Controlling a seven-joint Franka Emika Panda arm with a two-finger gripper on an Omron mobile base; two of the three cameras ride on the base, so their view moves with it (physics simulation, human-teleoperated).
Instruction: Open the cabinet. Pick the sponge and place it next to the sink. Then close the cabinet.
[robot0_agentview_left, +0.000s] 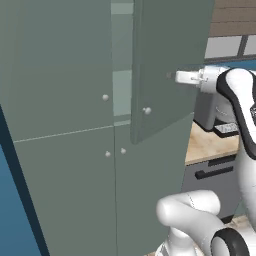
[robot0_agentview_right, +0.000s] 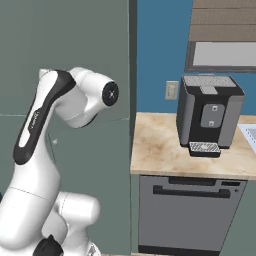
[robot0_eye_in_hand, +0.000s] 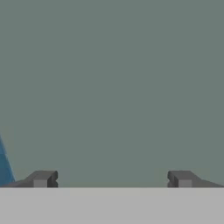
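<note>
claw (robot0_eye_in_hand: 112, 179): fingertips (robot0_eye_in_hand: 41, 179) stand far apart at the bottom of the hand view, spread wide, nothing between them. they face a flat grey-green surface close ahead; a thin blue sliver shows at the lower left edge.

cabinet (robot0_agentview_left: 65, 150): tall, grey-green, four flat doors with small pale knobs. in the left base view the upper right door (robot0_agentview_left: 165, 65) is swung partly out toward the arm, knob (robot0_agentview_left: 146, 110) near its lower edge; a pale strip of the interior shows in the gap beside it. the other three doors look flush. the hand sits in front of the outer face of the open door; contact cannot be told.

desk (robot0_agentview_right: 165, 145): light wood-grain top, right of the cabinet. a dark grey dishwasher panel (robot0_agentview_right: 190, 215) sits below it. a black and grey coffee machine (robot0_agentview_right: 209, 114) stands on it, near the wall.

sink (robot0_agentview_right: 248, 134): a pale corner at the right edge of the right base view, just beside the coffee machine.

room: blue wall (robot0_agentview_right: 160, 50) behind the desk, a pale wall outlet (robot0_agentview_right: 171, 90), a window frame (robot0_agentview_right: 222, 50) above.
</note>
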